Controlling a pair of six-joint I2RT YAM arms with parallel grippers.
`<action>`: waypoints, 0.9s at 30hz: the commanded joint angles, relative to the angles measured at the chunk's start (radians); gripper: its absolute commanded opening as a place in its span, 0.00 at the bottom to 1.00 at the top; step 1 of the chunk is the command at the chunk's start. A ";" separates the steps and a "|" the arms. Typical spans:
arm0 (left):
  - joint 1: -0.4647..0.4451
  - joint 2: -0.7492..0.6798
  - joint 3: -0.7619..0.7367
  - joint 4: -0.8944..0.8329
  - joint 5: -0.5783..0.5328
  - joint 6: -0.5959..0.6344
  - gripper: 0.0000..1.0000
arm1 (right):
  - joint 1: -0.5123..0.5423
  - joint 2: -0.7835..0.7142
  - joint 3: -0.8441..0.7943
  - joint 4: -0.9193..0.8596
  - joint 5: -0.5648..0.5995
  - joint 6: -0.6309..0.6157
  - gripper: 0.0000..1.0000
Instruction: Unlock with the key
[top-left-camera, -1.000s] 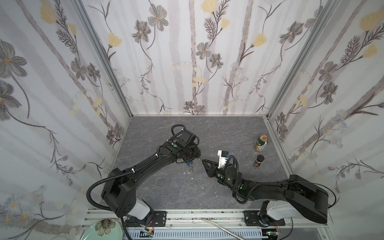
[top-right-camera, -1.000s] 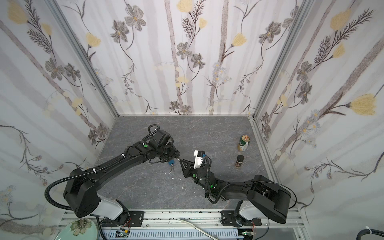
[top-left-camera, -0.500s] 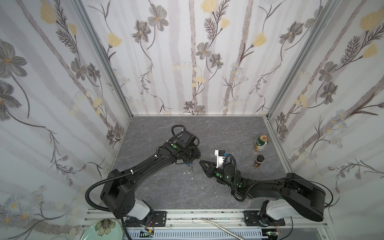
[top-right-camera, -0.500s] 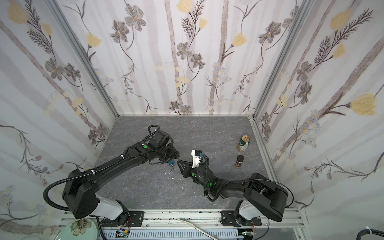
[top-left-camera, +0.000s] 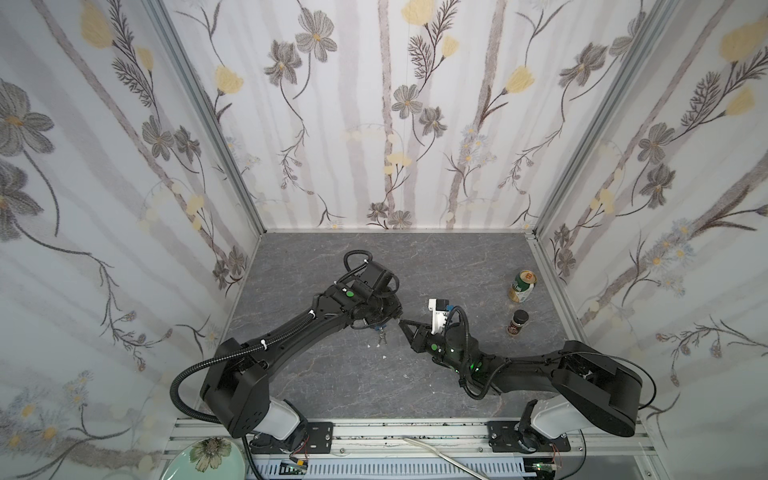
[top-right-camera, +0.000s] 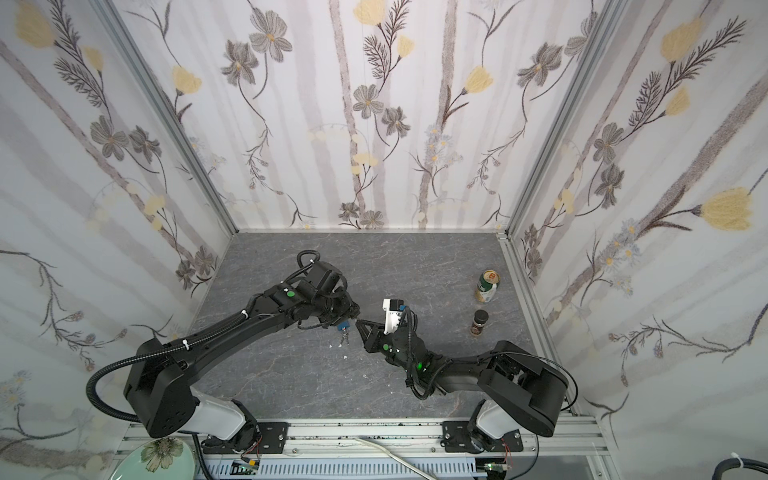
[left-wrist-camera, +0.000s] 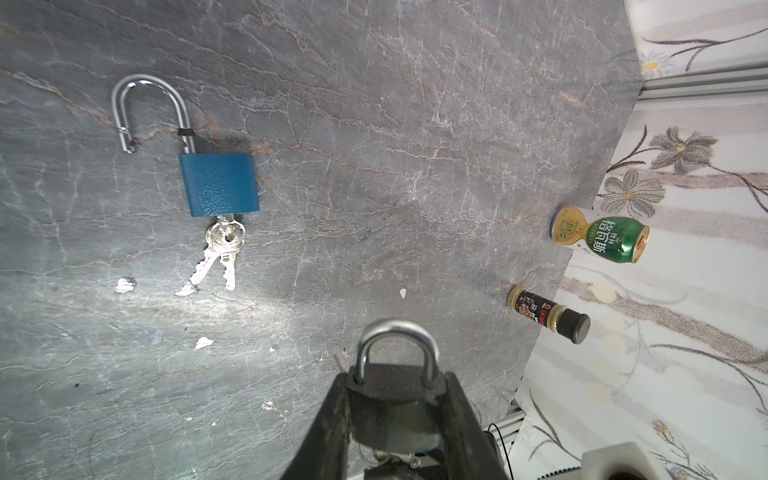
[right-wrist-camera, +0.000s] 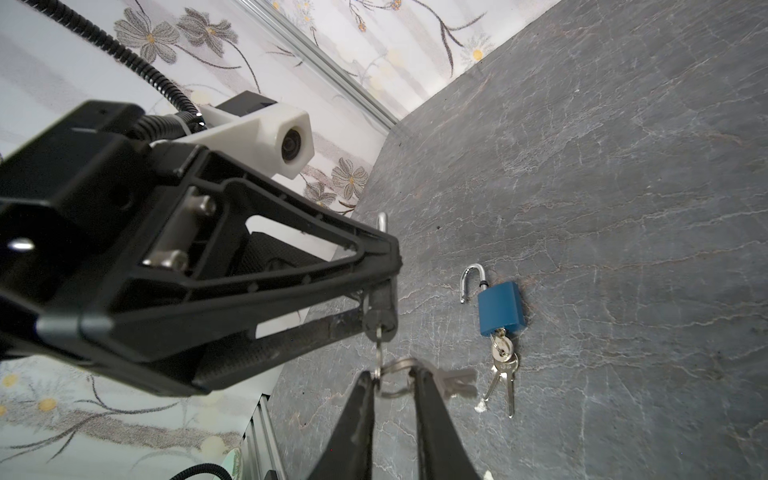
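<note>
My left gripper (left-wrist-camera: 397, 380) is shut on a black padlock (left-wrist-camera: 395, 395) by its sides, its silver shackle (left-wrist-camera: 397, 336) closed. In both top views this gripper (top-left-camera: 395, 318) (top-right-camera: 355, 318) meets my right gripper (top-left-camera: 405, 326) (top-right-camera: 361, 323) mid-table. The right wrist view shows a key (right-wrist-camera: 378, 345) sticking out of the black padlock's (right-wrist-camera: 380, 316) underside. Its key ring (right-wrist-camera: 399, 363) lies between the tips of my right gripper (right-wrist-camera: 392, 374). The jaws stand apart, and the key head is against one fingertip (right-wrist-camera: 365, 378).
A blue padlock (left-wrist-camera: 218, 185) (right-wrist-camera: 500, 307) lies on the grey floor just beside the grippers, shackle open, keys (left-wrist-camera: 222, 249) hanging from it. A green can (top-left-camera: 523, 286) and a dark spice bottle (top-left-camera: 517, 323) stand at the right wall. White chips dot the floor.
My right gripper has moved left up to the left gripper, bringing its fingertips around the key ring, and its jaws have narrowed. The left arm has hardly moved.
</note>
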 joint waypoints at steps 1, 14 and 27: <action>-0.001 -0.005 0.001 0.021 0.007 -0.003 0.11 | -0.003 0.005 0.000 0.044 -0.005 0.017 0.16; -0.023 0.012 0.002 0.042 0.031 -0.006 0.05 | -0.013 0.009 0.034 0.034 -0.024 -0.006 0.00; -0.029 0.003 -0.006 0.048 0.042 -0.002 0.04 | -0.041 -0.008 0.052 -0.004 -0.052 -0.019 0.00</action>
